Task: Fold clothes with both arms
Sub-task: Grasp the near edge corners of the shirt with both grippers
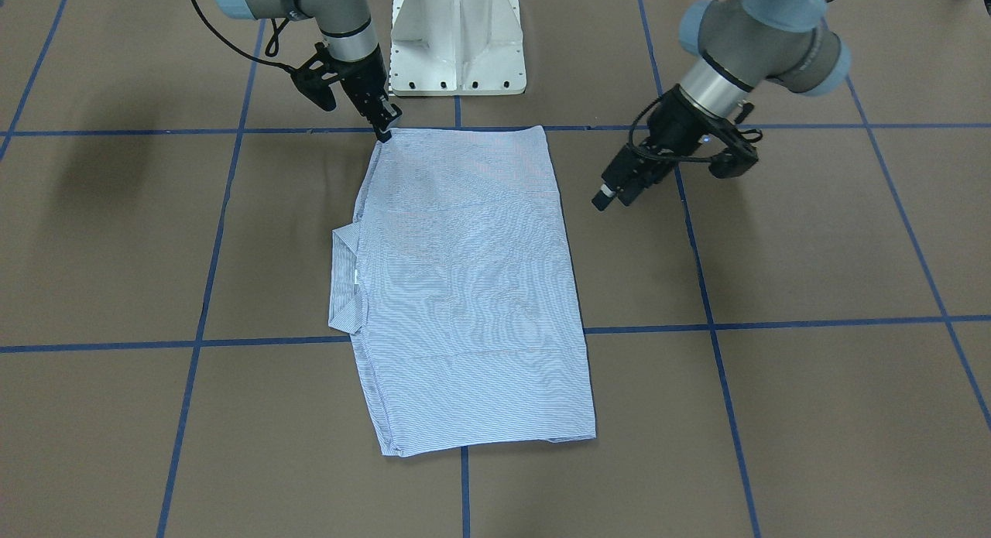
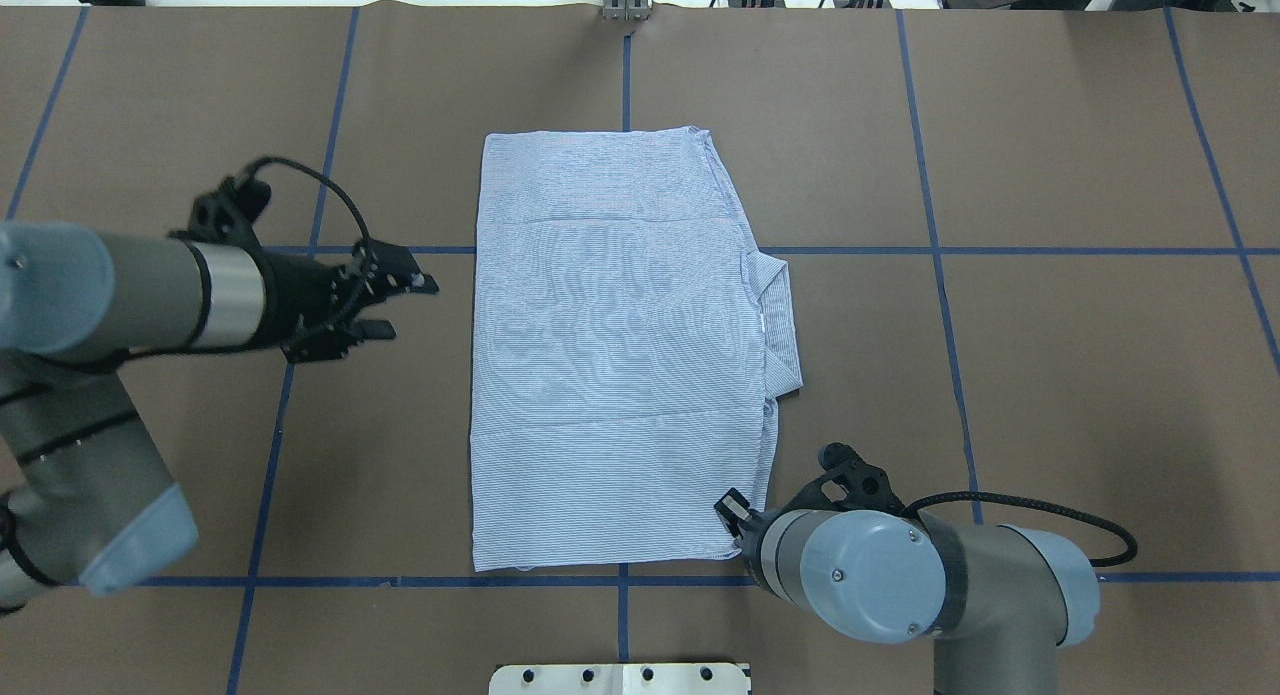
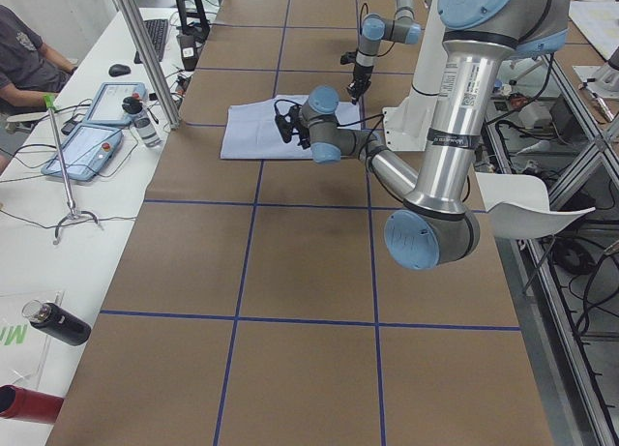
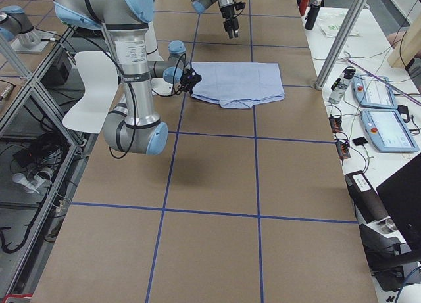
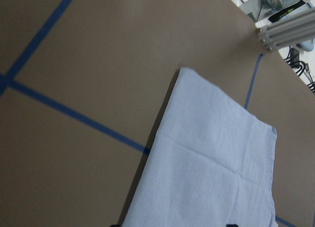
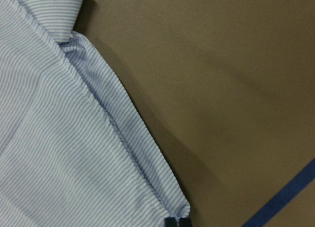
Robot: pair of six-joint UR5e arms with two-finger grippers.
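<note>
The clothes are one light blue striped shirt (image 1: 472,290) (image 2: 620,355), folded into a flat rectangle mid-table, with its collar (image 1: 346,282) (image 2: 780,325) poking out on one long side. My right gripper (image 1: 386,129) (image 2: 733,505) stands at the shirt's corner nearest the base. In the right wrist view its tips (image 6: 176,221) are pressed together on that corner of cloth (image 6: 59,148). My left gripper (image 1: 612,196) (image 2: 405,307) hovers open beside the opposite long edge, clear of the cloth (image 5: 216,168), with nothing between its fingers.
The white pedestal base (image 1: 457,42) stands just behind the shirt's near edge. Blue tape lines (image 1: 232,131) grid the brown table. Beyond the far edge a side bench holds control tablets (image 3: 92,127) and bottles (image 3: 58,322), with a seated person (image 3: 24,54).
</note>
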